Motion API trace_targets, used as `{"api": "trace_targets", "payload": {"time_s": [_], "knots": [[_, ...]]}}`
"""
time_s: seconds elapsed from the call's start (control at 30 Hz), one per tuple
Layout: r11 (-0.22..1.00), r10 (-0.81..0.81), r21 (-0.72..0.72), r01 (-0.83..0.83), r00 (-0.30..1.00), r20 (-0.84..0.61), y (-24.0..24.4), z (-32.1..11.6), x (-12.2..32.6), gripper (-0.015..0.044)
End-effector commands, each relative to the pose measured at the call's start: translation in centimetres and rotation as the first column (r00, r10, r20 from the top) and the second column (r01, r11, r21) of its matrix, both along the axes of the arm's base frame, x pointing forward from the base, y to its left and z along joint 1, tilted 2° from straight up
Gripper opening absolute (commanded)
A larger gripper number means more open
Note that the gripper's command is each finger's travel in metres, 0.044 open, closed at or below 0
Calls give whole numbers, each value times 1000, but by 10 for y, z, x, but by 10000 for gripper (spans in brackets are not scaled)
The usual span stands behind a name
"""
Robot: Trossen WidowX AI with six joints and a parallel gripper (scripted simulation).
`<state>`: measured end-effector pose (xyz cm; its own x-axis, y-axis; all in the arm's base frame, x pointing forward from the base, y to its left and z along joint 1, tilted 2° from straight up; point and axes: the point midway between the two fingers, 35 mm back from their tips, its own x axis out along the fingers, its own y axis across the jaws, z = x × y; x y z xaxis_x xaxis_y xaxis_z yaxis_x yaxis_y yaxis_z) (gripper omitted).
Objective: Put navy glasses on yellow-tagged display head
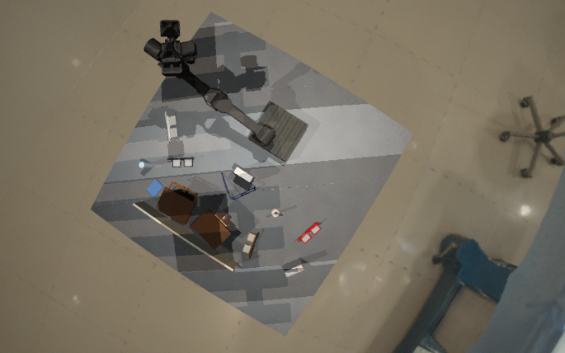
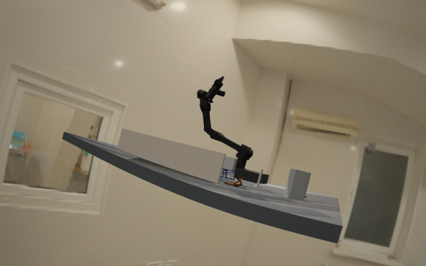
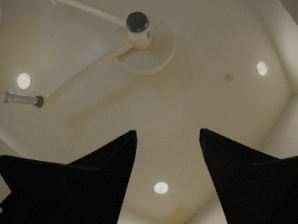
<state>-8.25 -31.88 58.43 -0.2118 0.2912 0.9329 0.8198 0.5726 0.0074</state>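
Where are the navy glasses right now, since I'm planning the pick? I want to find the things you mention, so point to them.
In the top view, the navy glasses [image 1: 233,198] [image 2: 228,170] lie near the middle, beside the white-topped block [image 1: 242,174] and right of the two brown heads [image 1: 176,204] [image 1: 211,229].
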Motion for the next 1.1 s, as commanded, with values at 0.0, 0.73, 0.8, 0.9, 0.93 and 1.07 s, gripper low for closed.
{"api": "trace_targets", "payload": {"time_s": [0.0, 0.73, 0.8, 0.9, 0.93, 1.07], "knots": [[985, 47, -164, -63, 994, -94, 68, 28, -3, 200], [815, -91, -440, -377, 666, -740, 344, 44, 75, 200], [805, -107, -424, -416, 600, -793, 364, 38, 90, 200], [796, -135, -387, -466, 486, -863, 392, 26, 114, 200], [795, -148, -368, -482, 434, -889, 403, 21, 125, 200], [806, -183, -286, -518, 241, -953, 436, -2, 165, 200]]}}
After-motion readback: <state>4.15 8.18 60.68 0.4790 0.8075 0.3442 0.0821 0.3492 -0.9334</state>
